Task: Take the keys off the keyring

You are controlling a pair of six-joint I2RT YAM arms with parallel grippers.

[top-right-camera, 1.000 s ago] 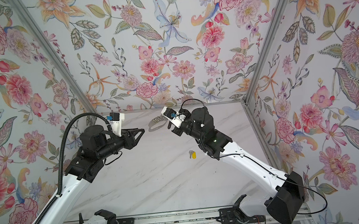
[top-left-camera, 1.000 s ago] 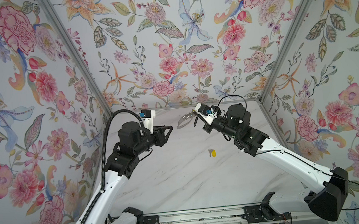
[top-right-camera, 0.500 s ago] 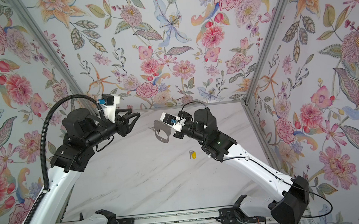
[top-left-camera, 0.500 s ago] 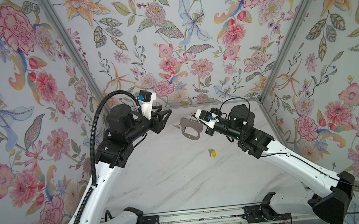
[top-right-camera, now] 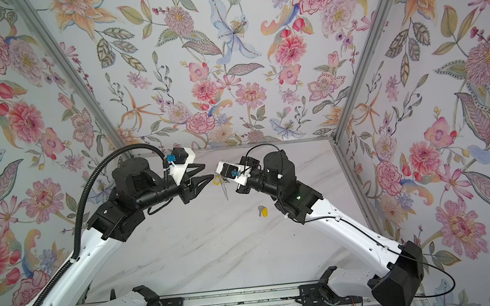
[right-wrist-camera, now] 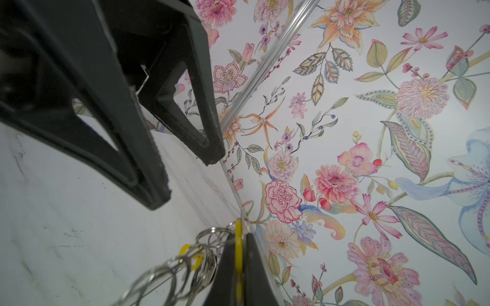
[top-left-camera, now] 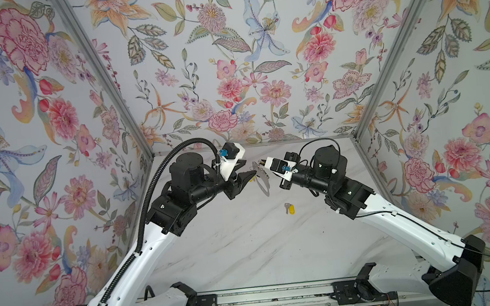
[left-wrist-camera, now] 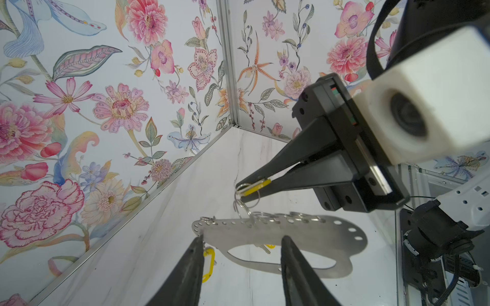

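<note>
- Top views: The right gripper (top-left-camera: 260,164) dangles the keyring (top-left-camera: 262,183) in the air above the marble table (top-left-camera: 247,251), between the two arms. One loose key (top-left-camera: 289,208) already lies on the table below. Your left gripper (top-right-camera: 208,171) waits just beside the keyring, jaws about half open and empty.
- Left wrist view: The right jaws are pinched shut on a yellow tag (left-wrist-camera: 256,186), whose split rings (left-wrist-camera: 246,206) carry the keyring. Your left fingers (left-wrist-camera: 192,267) frame its lower edge, though contact cannot be told. Close on the flat metal, clear of the second tag (left-wrist-camera: 208,262), then hold firm while the right arm works its ring off.
- Right wrist view: The yellow tag sits edge-on between the closed fingers (right-wrist-camera: 256,270). It looks thin and slippery, so pull gently.
- Since half a second ago: the left gripper has risen and closed in on the keyring, which now hangs edge-on to the head camera. The loose key has not moved.
</note>
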